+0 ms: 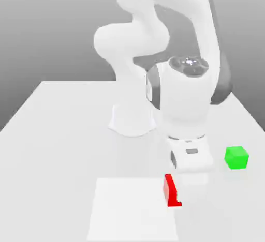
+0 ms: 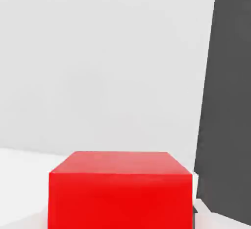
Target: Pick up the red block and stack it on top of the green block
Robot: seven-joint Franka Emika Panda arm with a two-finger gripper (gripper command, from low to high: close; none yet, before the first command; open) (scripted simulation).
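Nearest the camera, low and right of centre in the exterior view, the red block [image 1: 171,190] shows as a narrow strip just under the robot's hand [image 1: 190,159], partly masked by a pale finger of the gripper [image 1: 62,111]; in the hand view the same red block [image 2: 120,189] looms large and close, squarely in front of the camera. Whether the fingers stand apart, together or clamped on the block, I cannot tell, since none of them shows plainly. The step in hand seems to be the grasp or the first lift of the red block. To do it well, the hand should stay centred over the block, close on two opposite flat faces, and rise straight up before any sideways travel. A little farther back, at the right of the frame, the green block [image 1: 236,157] sits alone on the worktop, well apart from the red one; the carry should end directly above it, with faces aligned. No containers are present.
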